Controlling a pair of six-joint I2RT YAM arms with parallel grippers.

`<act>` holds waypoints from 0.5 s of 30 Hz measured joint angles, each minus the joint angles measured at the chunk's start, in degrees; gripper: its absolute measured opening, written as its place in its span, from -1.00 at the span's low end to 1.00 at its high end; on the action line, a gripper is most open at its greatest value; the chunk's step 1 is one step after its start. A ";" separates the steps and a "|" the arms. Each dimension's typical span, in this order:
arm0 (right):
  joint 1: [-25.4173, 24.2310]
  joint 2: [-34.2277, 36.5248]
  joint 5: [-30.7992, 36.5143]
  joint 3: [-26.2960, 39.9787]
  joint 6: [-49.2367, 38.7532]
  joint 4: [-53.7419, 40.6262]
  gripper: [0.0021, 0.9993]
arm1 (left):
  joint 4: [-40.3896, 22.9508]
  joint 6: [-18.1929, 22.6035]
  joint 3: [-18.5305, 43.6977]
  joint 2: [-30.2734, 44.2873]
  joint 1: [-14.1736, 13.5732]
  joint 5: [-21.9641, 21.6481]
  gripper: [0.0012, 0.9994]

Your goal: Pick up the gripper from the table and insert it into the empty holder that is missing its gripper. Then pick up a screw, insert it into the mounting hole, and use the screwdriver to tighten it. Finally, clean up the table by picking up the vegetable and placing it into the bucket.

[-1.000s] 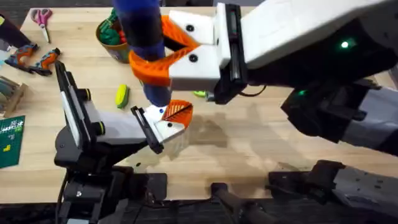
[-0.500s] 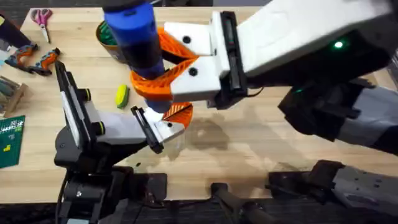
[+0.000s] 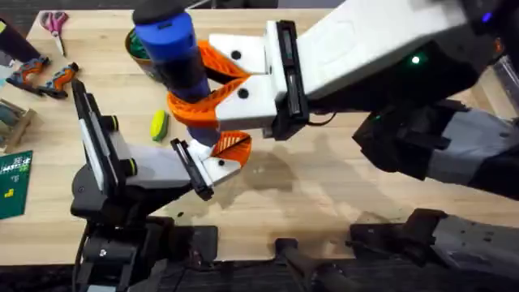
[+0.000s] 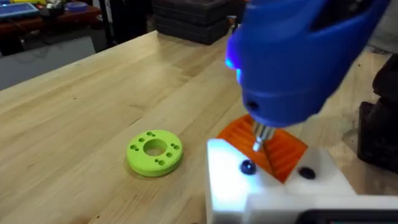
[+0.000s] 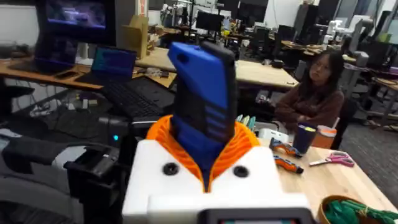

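Right gripper (image 3: 212,89) clamps the blue screwdriver (image 3: 174,53), tip poised over the orange gripper (image 4: 264,146) seated in the white holder (image 4: 273,186). Left gripper is shut. Risk: a tilted tip slips off the screw (image 4: 247,167).

Blue screwdriver (image 3: 174,53); orange ribbed gripper (image 3: 233,144); yellow-green vegetable (image 3: 159,124).

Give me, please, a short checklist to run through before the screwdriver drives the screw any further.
1. Right gripper clamped on the screwdriver: ok.
2. Metal tip at the orange gripper seated in the holder: ok.
3. Tip seated in the screw head: cannot tell.
4. Green ring apart from the work: ok.
5. Vegetable still on the table, not in the bucket: not ok.
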 joint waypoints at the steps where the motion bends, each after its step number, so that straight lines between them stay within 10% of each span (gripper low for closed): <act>1: 0.00 0.00 0.11 0.00 -0.02 -0.02 -0.95 | 0.00 0.00 0.00 0.00 0.00 0.00 -0.99; 15: 0.00 0.02 0.95 0.00 0.02 -0.22 -0.95 | 0.00 0.00 0.00 0.00 0.00 -0.02 -0.99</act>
